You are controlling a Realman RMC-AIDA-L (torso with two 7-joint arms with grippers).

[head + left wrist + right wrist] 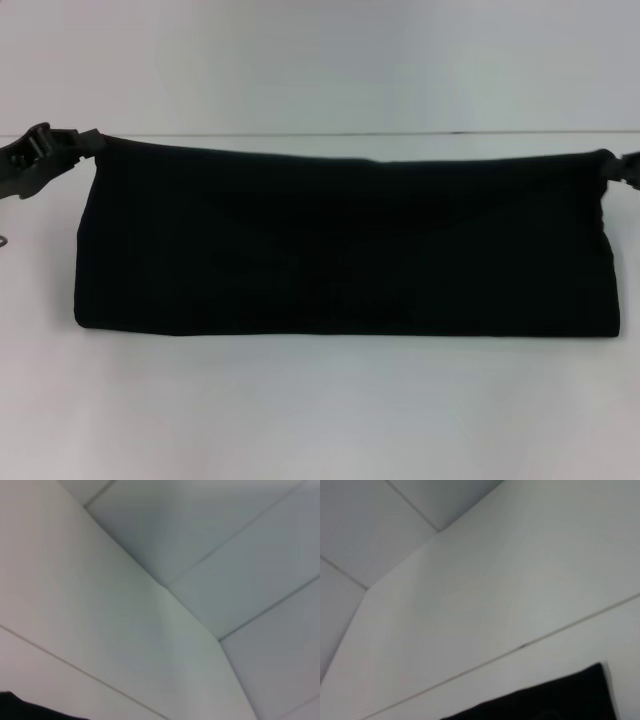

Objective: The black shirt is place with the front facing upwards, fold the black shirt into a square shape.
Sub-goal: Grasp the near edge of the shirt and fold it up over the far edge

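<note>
Now black shirt [340,245] stretched (both corners gripped)

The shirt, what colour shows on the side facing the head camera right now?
Plain black; the black shirt shows no print, clearest in the head view.

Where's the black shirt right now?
In the head view, the black shirt spans the middle of the white table, its far edge held between the left gripper and the right gripper.

I see the black shirt [340,245] as a wide, plain black band, folded over lengthwise, no print showing. Its top edge is lifted taut at both upper corners; the bottom fold rests on the white table [320,410], spanning most of its width.
</note>
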